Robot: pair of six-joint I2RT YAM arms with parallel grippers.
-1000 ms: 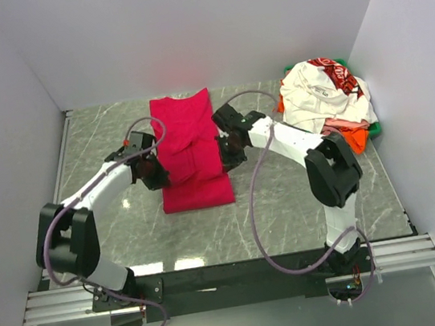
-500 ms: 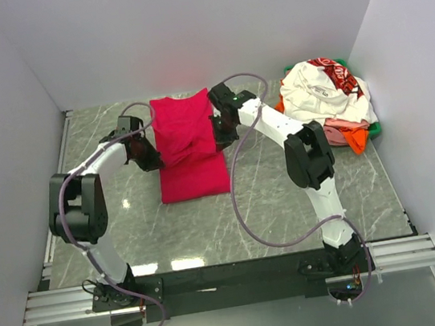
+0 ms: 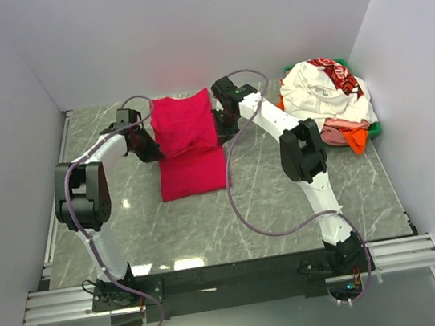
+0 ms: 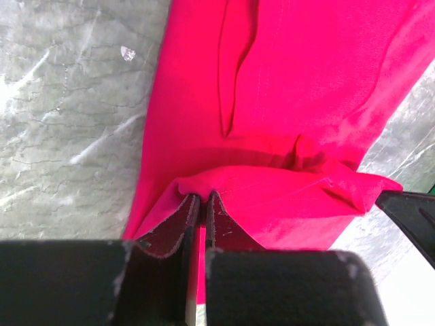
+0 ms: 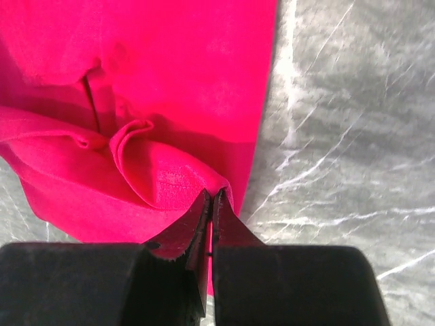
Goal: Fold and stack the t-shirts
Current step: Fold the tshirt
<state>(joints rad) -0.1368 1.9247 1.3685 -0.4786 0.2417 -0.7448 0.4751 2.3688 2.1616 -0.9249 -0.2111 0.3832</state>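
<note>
A crimson red t-shirt (image 3: pixel 189 143) lies lengthwise on the marble table, its near part folded over toward the far end. My left gripper (image 3: pixel 149 150) is shut on the fold's left edge, seen pinched at the fingertips in the left wrist view (image 4: pixel 202 198). My right gripper (image 3: pixel 222 123) is shut on the fold's right edge (image 5: pixel 212 193). The lifted cloth sags in a crease between them (image 5: pixel 136 146). More t-shirts (image 3: pixel 325 95) sit heaped at the far right, a white one with red-and-black print on top, orange (image 3: pixel 353 139) and pink beneath.
The heap rests in a green bin (image 3: pixel 376 129) against the right wall. White walls close in the table on three sides. Bare marble (image 3: pixel 288 202) lies in front of the red shirt and to its left (image 3: pixel 93 140).
Both grippers have carried the shirt's near edge away from the arm bases toward the far end, making the fold longer. The arms have stretched out further.
</note>
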